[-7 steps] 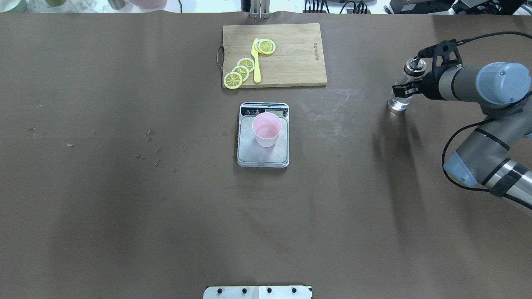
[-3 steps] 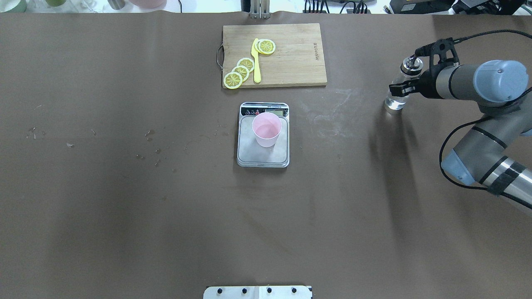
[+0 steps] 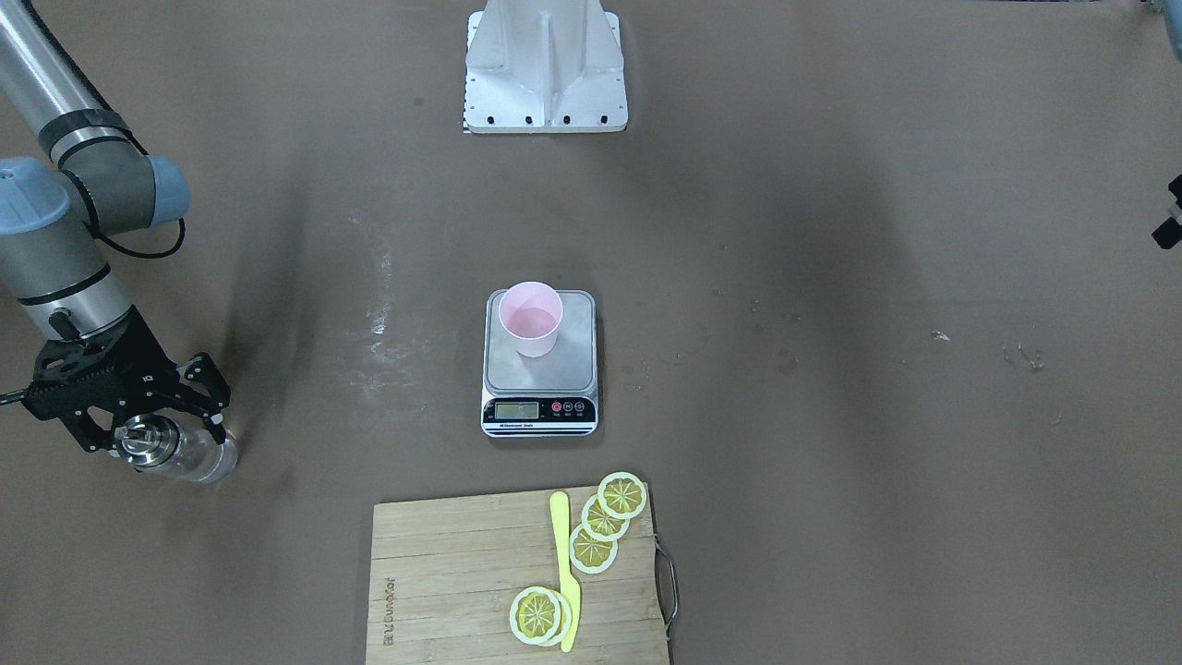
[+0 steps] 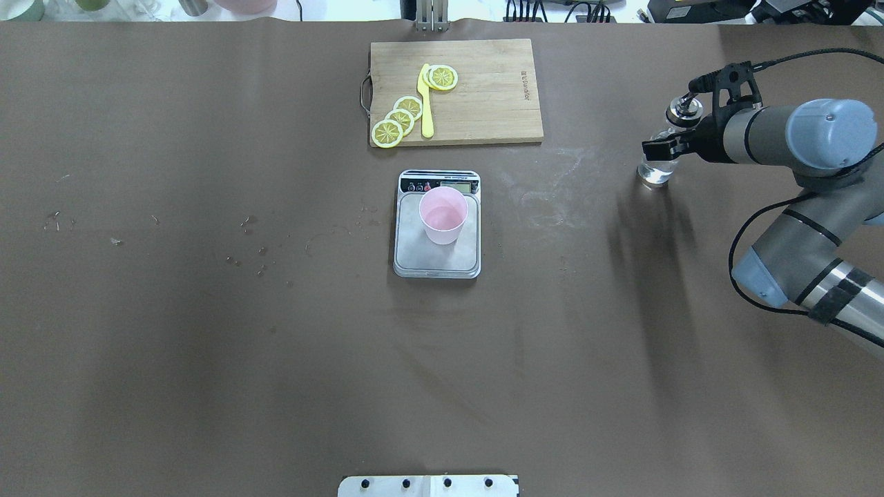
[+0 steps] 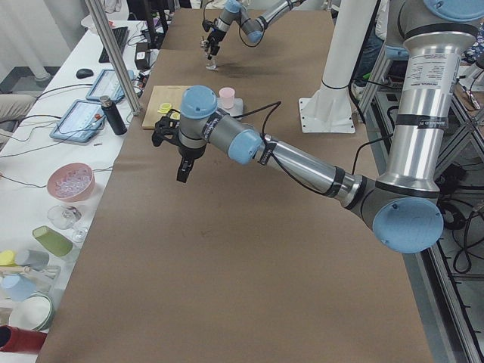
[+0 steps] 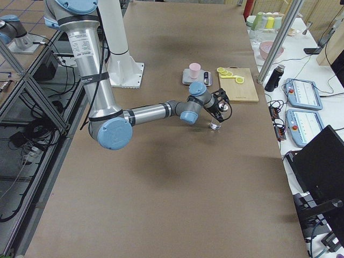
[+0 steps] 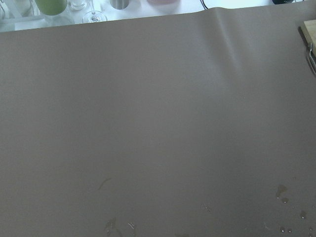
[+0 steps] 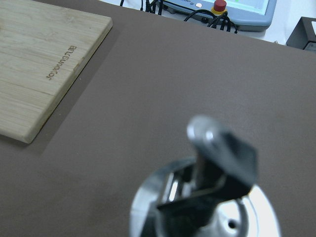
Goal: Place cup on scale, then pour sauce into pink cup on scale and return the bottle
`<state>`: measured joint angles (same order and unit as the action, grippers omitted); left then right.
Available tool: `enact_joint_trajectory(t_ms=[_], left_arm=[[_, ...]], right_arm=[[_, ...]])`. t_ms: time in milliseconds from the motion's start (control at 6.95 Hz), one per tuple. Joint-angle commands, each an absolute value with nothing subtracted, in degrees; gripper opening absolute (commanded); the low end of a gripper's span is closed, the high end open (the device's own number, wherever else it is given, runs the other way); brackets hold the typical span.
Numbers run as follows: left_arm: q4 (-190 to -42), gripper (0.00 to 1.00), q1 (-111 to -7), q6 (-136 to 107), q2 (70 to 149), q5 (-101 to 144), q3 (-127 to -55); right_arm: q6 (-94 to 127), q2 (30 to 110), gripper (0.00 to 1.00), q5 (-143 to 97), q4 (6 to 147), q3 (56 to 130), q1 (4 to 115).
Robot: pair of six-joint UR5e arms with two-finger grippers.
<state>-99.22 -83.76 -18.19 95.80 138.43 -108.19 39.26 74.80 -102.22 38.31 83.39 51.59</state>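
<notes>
Right hand (image 4: 661, 148) opening round bottle (image 4: 652, 172) at worktop's (image 4: 207, 345) right side, well apart from cup (image 4: 443, 214) on scale (image 4: 436, 266). My worry: slick glass, bottle slips or tips, sauce spills. Left hand (image 5: 184, 172): open and empty.

A wooden cutting board (image 4: 490, 96) holds lemon slices (image 4: 388, 132) and a yellow knife (image 4: 426, 110)

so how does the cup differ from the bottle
The cup is opaque pink and open-topped; the bottle is clear glass with a silver cap. The cup stands free on the scale; the bottle is being let go by the right gripper, off to the side. Both look roughly upright.
</notes>
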Motion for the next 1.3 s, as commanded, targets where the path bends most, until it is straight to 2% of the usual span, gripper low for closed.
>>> enact_joint_trajectory(t_ms=[0,432,1152], left_arm=[[-99.23,0.97,-83.76,-18.19,95.89,138.43,-108.19],[-99.14,0.97,-83.67,-18.19,95.98,138.52,-108.19],[-99.05,0.97,-83.67,-18.28,96.24,138.43,-108.19]], right_arm=[[39.11,74.79,1.0,-102.3,38.23,83.41,51.68],[38.41,76.63,1.0,-105.36,38.32,84.63,52.46],[38.5,88.83,1.0,-105.29,38.93,96.92,52.38]])
